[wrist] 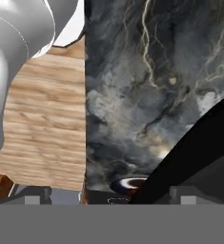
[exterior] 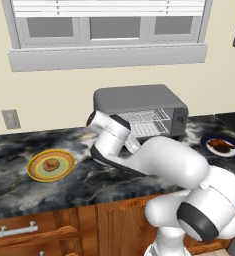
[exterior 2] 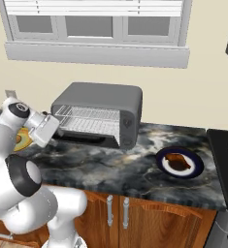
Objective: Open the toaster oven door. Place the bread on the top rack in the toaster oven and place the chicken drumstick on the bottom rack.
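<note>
Toaster oven [exterior: 139,110] at rear of worktop [exterior: 19,150], door lowered, wire racks exposed.
Left to right: bread [exterior: 51,164] on yellow plate [exterior: 36,172]; oven centre; chicken drumstick [exterior 2: 177,161] on dark plate [exterior 2: 195,170]. Jaws spread, gripping nothing.

Glossy white arm [exterior: 169,160], seemingly dark-grey joints

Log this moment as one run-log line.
oven: door open | bread: on yellow plate, left | drumstick: on blue plate, right | racks: empty
</note>
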